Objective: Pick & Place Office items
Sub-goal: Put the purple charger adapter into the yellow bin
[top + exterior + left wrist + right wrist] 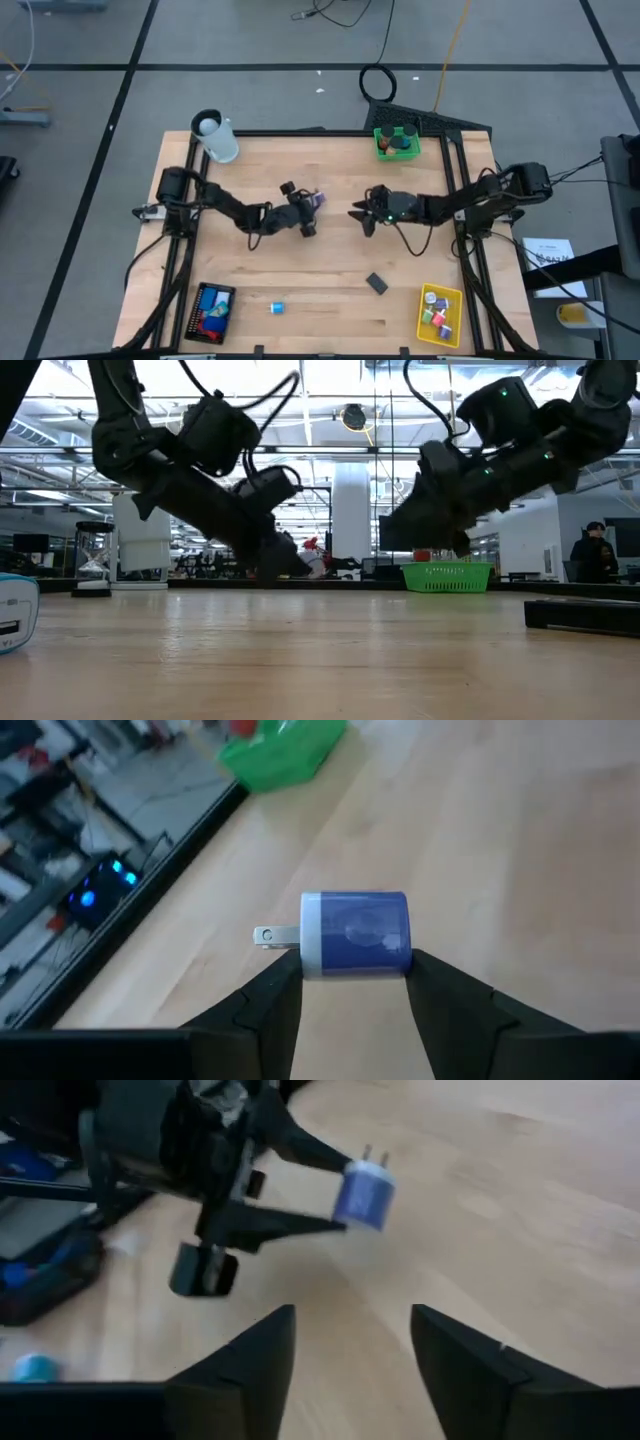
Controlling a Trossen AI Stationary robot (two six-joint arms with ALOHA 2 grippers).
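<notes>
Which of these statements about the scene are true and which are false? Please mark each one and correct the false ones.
1. The left gripper holds a blue plug adapter between its fingers. True.
2. The right gripper is also holding an item. False: nothing is between its open fingers.
3. The green tray stands at the far edge of the table. True.
4. The yellow tray is empty. False: several small items lie in it.
5. A small black block lies on the bare table, outside any tray. True.
6. The white cup stands beside the yellow tray. False: it is at the far left corner.
</notes>
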